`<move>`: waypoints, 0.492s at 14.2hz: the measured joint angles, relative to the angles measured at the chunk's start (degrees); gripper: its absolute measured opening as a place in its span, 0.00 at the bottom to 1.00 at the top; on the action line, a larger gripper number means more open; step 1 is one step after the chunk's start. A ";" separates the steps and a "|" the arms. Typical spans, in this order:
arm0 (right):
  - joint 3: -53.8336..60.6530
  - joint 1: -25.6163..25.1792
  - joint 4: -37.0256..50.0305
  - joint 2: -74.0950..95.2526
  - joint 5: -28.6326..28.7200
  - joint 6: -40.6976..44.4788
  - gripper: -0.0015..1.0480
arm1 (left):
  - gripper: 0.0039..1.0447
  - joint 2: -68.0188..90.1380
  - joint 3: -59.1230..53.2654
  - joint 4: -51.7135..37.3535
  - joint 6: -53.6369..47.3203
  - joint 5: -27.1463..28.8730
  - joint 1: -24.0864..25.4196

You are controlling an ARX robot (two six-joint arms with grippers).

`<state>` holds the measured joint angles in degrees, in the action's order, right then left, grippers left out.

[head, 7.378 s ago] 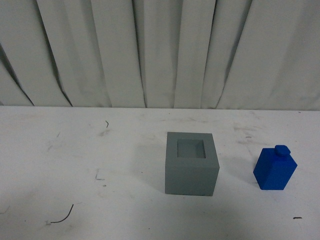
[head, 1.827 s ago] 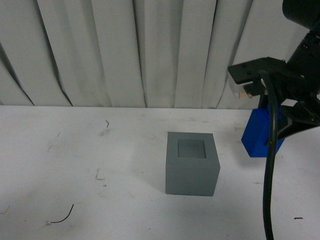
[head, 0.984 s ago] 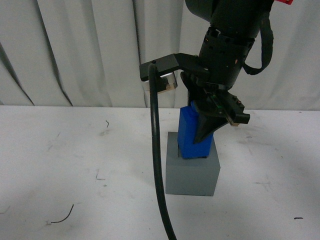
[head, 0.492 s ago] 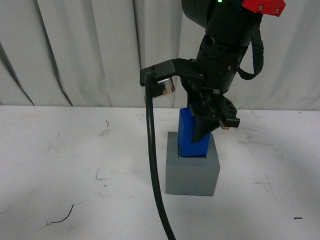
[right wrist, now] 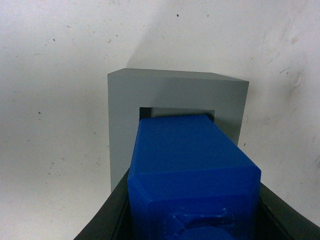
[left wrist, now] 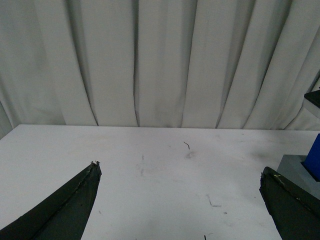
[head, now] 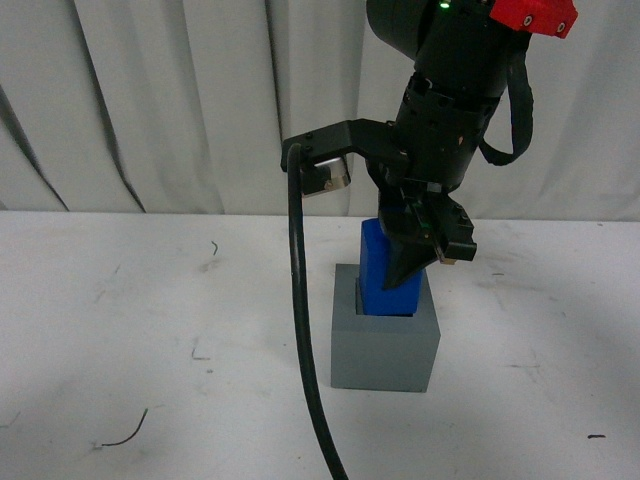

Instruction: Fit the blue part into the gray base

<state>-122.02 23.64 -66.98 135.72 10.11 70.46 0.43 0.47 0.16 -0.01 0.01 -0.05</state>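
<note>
The gray base (head: 384,345), a matte cube with a square recess on top, stands mid-table. My right gripper (head: 405,272) is shut on the blue part (head: 381,275) and holds it upright from above, its lower end in the recess. In the right wrist view the blue part (right wrist: 192,160) fills the space between the jaws, its far end inside the opening of the gray base (right wrist: 125,125). My left gripper (left wrist: 180,175) is open and empty, held high, left of the base; the gray base (left wrist: 296,167) and blue part (left wrist: 314,159) show at that view's edge.
A white table (head: 150,330) with scuffs carries the base. A pale pleated curtain (head: 180,100) hangs behind. A black cable (head: 300,330) drops from the right arm in front of the base. A small dark wire scrap (head: 125,435) lies at the front left.
The right gripper picked the blue part from the right of the table, carried it left over the base, and has lowered it slightly further into the recess in the last half second.
</note>
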 joint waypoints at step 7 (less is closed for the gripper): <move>2.89 0.37 2.27 -1.33 0.13 -6.75 0.45 | 0.94 0.00 0.00 0.00 0.00 0.00 0.00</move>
<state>-119.13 24.01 -64.71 134.39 10.24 63.70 0.43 0.47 0.16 -0.01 0.01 -0.05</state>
